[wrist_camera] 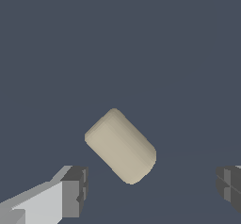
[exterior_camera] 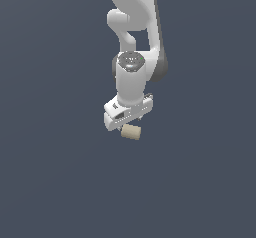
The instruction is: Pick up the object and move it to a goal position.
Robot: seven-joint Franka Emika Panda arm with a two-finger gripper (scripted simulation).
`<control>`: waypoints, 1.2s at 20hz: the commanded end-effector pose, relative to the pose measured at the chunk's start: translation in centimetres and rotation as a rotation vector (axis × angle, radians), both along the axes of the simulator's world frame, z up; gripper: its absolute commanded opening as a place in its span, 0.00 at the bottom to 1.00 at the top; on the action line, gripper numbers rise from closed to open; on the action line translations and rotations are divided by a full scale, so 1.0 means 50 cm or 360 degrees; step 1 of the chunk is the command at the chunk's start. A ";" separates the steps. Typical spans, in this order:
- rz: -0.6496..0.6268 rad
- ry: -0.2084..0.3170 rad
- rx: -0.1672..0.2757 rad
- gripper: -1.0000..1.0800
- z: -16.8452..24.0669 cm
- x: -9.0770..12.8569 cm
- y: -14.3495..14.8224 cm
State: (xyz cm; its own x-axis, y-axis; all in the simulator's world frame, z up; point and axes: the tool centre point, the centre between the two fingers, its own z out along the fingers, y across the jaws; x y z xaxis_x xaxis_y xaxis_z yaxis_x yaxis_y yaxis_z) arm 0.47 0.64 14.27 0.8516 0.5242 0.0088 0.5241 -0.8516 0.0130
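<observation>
The object is a small beige stubby cylinder [exterior_camera: 131,131] lying on its side on the dark grey floor, just below the white gripper [exterior_camera: 125,119] in the exterior view. In the wrist view the cylinder [wrist_camera: 120,145] lies at a slant in the gap between the two dark finger pads [wrist_camera: 76,190], apart from both. The gripper [wrist_camera: 153,190] is open and empty, its jaws spread far wider than the cylinder. The fingertips are mostly hidden behind the hand in the exterior view.
The white arm [exterior_camera: 132,32] reaches down from the top of the exterior view. The floor [exterior_camera: 50,172] is a plain dark grey surface with no other objects or marker in view.
</observation>
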 end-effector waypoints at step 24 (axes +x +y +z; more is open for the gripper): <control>0.1095 0.0026 -0.0002 0.96 -0.096 -0.034 0.018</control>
State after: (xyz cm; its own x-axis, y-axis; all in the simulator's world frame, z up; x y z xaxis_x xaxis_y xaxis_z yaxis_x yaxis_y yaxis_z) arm -1.17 1.46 9.62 0.3522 0.9359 -0.0029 0.9359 -0.3522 0.0017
